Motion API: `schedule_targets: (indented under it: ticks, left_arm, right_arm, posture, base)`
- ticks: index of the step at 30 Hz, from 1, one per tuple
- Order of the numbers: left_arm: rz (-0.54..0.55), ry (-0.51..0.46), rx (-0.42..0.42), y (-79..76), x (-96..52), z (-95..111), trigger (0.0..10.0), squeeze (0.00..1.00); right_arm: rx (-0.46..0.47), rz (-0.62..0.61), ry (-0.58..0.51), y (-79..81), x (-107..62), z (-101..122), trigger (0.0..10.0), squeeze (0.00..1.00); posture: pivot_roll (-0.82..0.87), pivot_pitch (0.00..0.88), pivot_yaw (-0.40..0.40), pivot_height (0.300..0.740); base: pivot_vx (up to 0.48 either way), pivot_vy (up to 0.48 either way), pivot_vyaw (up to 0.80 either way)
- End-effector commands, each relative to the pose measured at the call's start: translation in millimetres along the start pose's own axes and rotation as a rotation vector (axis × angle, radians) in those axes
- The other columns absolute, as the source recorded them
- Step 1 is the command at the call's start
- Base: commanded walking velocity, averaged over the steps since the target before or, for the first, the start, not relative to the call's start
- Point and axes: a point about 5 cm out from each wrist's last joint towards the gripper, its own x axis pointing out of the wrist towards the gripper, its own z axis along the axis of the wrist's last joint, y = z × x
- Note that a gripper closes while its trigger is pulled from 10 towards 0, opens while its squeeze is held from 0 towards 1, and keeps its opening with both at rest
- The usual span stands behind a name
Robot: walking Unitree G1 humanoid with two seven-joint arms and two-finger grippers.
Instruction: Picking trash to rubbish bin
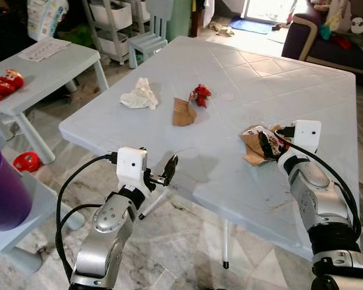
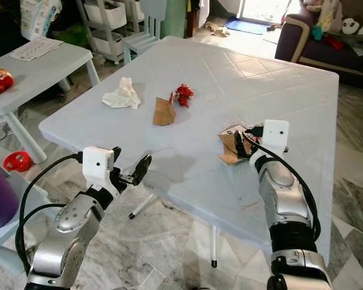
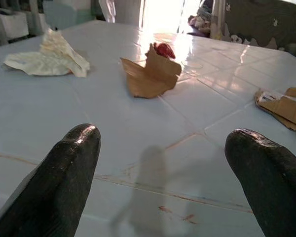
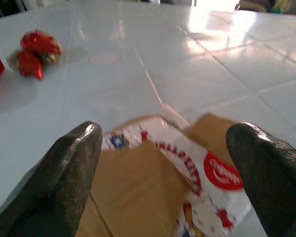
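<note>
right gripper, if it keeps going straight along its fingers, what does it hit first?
Most likely the brown-and-white wrapper: the right gripper is open right over it on the white table, fingers either side. Beyond it lies bare tabletop; the red wrapper sits off to one side of that line.

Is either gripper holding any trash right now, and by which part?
Nothing is held. The right gripper is open, fingers either side of the torn brown wrapper on the table. The left gripper is open at the table's edge.
</note>
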Motion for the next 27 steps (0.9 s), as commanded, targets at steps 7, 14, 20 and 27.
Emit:
schedule_targets:
  ticks: [7,14,20,27]
  left_arm:
    - [0.008,-0.001,0.013,-1.0,-4.1,2,10.0,0.00]
    - [0.013,0.008,0.017,0.4,-5.1,2,10.0,0.00]
    - [-0.008,0.011,-0.033,-2.2,-4.5,2,10.0,0.00]
    - [-0.081,0.009,-0.083,-7.7,-3.5,6,10.0,0.00]
  right_arm:
    - [-0.079,-0.123,0.010,-6.8,7.3,2,10.0,0.00]
    - [-0.073,-0.181,0.057,-12.9,9.8,-6,10.0,0.00]
    - [0.038,-0.089,0.122,0.9,12.0,-16,10.0,0.00]
    - [0.120,-0.042,0.133,8.5,13.0,-20,2.5,0.00]
  posture:
    - [0.01,0.117,-0.049,0.740]
    - [0.02,0.121,-0.049,0.740]
    - [0.02,0.116,-0.049,0.740]
    - [0.02,0.111,-0.048,0.740]
  base:
    - [0.000,0.000,0.00]
    - [0.000,0.000,0.00]
    - [0.000,0.000,0.00]
    - [0.000,0.000,0.00]
